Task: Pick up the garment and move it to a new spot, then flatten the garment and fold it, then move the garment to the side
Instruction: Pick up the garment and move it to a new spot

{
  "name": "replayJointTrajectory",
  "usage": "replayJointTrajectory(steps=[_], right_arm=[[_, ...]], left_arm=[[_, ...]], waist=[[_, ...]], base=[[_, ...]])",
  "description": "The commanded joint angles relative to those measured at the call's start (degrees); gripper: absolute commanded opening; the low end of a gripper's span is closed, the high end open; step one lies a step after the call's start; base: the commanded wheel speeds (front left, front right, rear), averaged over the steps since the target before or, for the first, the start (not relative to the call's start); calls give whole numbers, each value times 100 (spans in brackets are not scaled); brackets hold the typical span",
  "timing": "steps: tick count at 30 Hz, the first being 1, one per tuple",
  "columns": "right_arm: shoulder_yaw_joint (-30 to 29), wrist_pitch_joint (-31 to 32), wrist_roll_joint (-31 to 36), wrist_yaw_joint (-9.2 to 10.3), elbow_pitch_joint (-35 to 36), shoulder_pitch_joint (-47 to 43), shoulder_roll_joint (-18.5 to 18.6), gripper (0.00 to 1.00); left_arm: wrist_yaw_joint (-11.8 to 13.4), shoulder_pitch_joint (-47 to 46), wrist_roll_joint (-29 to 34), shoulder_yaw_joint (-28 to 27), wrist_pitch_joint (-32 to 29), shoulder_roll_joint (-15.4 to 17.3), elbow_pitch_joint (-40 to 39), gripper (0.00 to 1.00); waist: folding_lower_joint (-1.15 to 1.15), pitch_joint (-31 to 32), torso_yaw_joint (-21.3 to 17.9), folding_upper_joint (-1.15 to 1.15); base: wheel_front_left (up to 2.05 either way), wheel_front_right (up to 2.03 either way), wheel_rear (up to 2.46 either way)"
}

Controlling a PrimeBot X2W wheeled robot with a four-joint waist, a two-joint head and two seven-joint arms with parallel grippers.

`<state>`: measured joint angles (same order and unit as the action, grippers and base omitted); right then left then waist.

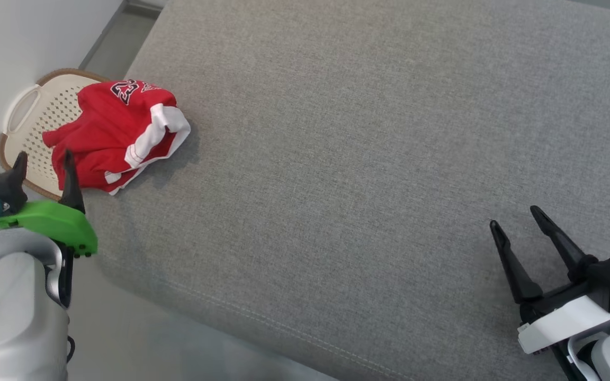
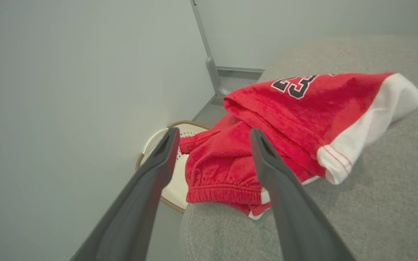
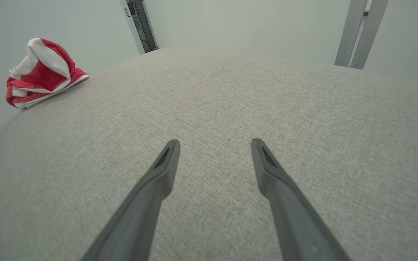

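The garment point(image 1: 117, 135) is a crumpled red piece with white trim and a black "23", lying at the left edge of the grey cushion and partly hanging over it. In the left wrist view the garment point(image 2: 289, 119) lies just beyond my fingers. My left gripper point(image 1: 44, 165) is open just short of the garment's near edge, with nothing between its fingers; the same open gripper point(image 2: 212, 135) frames the elastic waistband. Far off at the lower right, my right gripper point(image 1: 517, 217) stands open and empty over bare cushion. From the right wrist view the garment point(image 3: 40, 74) is small at the upper left, and that gripper point(image 3: 214, 143) is open.
A cream perforated basket point(image 1: 29, 114) with a woven rim sits on the floor beside the cushion's left edge, under the garment's overhang. The grey cushion point(image 1: 363, 159) spreads wide to the right. A pale wall point(image 2: 67, 72) stands close on the left.
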<state>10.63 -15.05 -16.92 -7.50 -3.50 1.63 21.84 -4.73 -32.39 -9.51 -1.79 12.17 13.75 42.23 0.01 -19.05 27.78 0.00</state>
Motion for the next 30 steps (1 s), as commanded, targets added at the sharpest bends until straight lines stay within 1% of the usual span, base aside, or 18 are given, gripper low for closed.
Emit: replayJointTrajectory(steps=[1,4,8,13,16,21,24,25,26,28,29,30], right_arm=[[-53,-15,38,2,52,73,80,100],[-122,-15,40,2,125,77,154,100],[-182,-15,14,2,231,117,272,100],[-304,-13,-20,2,294,134,324,100],[-384,-1,-11,3,332,130,319,100],[-595,8,36,11,297,22,341,100],[-623,21,38,12,316,18,365,100],[-631,22,42,12,323,15,368,100],[-639,22,46,12,327,15,367,100],[-650,22,47,12,325,10,349,100],[-560,18,48,7,340,133,122,100],[-506,12,42,5,340,185,66,100]], left_arm=[[-60,-231,-67,5,-69,7,265,100],[-165,-571,-243,24,-171,56,729,100],[-229,-893,-522,-30,-109,72,1304,100],[-268,-1158,-928,-46,-82,-36,1895,100],[-274,-1193,-1140,172,-74,-148,2045,100],[-272,-1256,-1513,575,85,-110,2204,100],[-273,-1284,-1606,738,181,-69,2258,100],[-273,-1293,-1634,796,214,-54,2241,28],[-273,-1297,-1667,834,251,-41,2208,0],[-273,-1278,-1689,919,293,27,2042,0],[-273,-991,-1450,507,304,248,873,0],[-272,-964,-1355,416,304,307,666,0]], waist=[[-1,-389,-154,0],[-1,-583,-209,0],[-1,-818,-259,0],[-1,-1025,-312,0],[-1,-1128,-322,0],[-1,-1275,-326,0],[-1,-1296,-354,0],[-1,-1298,-363,0],[-1,-1298,-370,0],[-1,-1287,-379,0],[-1,-1150,-420,0],[-1,-1102,-447,0]], base=[[0,0,0],[0,0,0],[0,0,0],[0,0,0],[0,0,0],[0,0,0],[0,0,0],[0,0,0],[0,0,0],[0,0,0],[0,0,0],[0,0,0]])
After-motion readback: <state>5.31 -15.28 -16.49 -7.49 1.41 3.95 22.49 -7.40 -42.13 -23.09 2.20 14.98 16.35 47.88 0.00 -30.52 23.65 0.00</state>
